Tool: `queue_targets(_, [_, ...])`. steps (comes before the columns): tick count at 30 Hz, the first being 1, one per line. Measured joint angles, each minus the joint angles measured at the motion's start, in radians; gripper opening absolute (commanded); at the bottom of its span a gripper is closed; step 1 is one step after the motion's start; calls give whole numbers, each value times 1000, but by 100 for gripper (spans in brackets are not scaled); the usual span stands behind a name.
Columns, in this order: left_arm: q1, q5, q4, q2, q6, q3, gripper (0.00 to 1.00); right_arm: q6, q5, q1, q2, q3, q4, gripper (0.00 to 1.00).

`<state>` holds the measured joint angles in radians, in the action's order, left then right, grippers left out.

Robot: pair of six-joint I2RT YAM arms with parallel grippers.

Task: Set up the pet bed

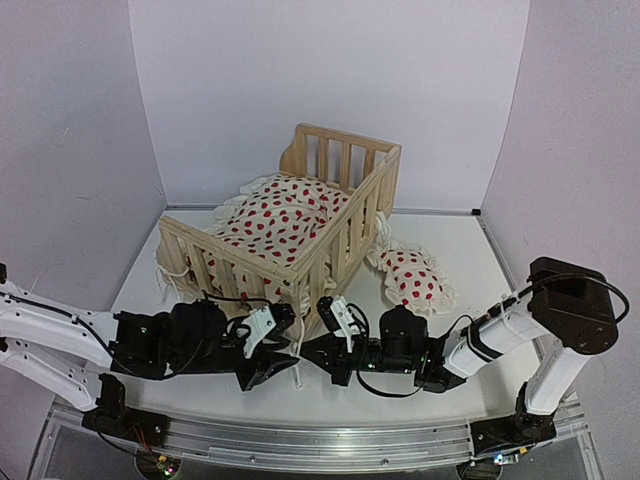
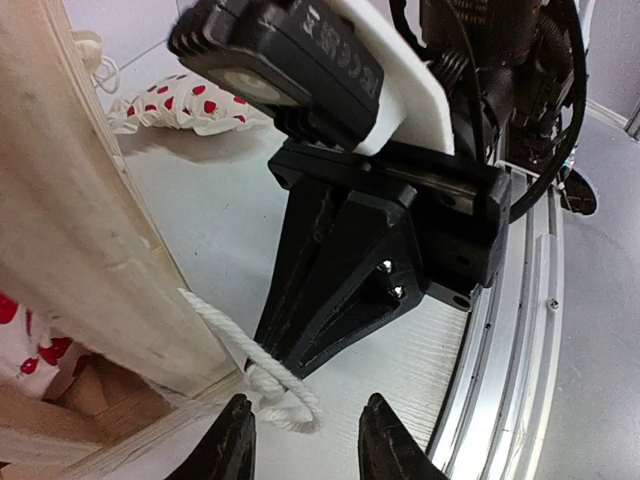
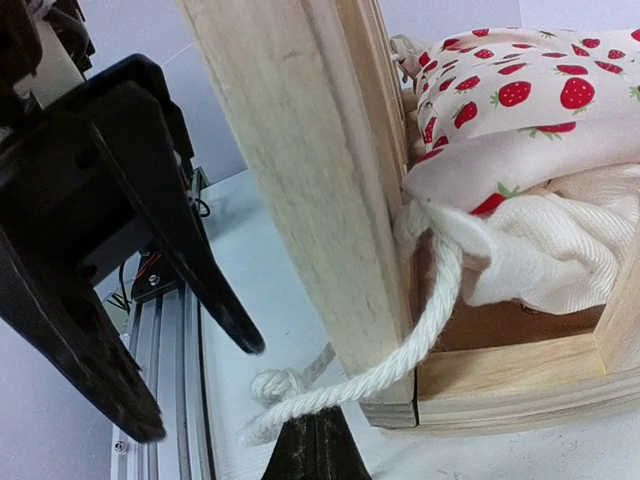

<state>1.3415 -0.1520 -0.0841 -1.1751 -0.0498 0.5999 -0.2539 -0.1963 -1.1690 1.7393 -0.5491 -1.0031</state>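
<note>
The pet bed (image 1: 345,225) is a pine slatted frame holding a red-dotted cushion (image 1: 280,222). From the cushion (image 3: 520,110) a white tie string (image 3: 440,300) runs round the near corner post (image 3: 300,170) down to my right gripper (image 3: 315,440). That gripper is shut on the string at its tips. The string's knotted end (image 2: 282,398) is next to the finger tips of my right gripper. The left gripper is open and partly closed in, with neither finger touching the knot. Both grippers (image 1: 283,367) (image 1: 305,353) meet tip to tip at the bed's front corner.
A small red-dotted pillow (image 1: 410,278) lies on the table right of the bed. More tie strings hang at the bed's left corner (image 1: 170,272). The aluminium base rail (image 1: 330,435) runs along the near table edge, close in front of both grippers.
</note>
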Motion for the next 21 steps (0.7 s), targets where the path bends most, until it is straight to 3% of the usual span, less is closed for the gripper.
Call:
queue_targets(5, [-1,-26,-5,112,-6,-40,41,0,-3,0,0,0,-4,0])
queue_targets(9, [-10,-34,-26,101,-18,-39,45,0,-3,0,0,0,-4,0])
queue_targets(17, [-36,-14,-34,1,-34,-39,32,0,-4,0,0,0,-4,0])
queue_targets(21, [-54,2,-60,-3,-37,-37,30,0,-7,0,0,0,-4,0])
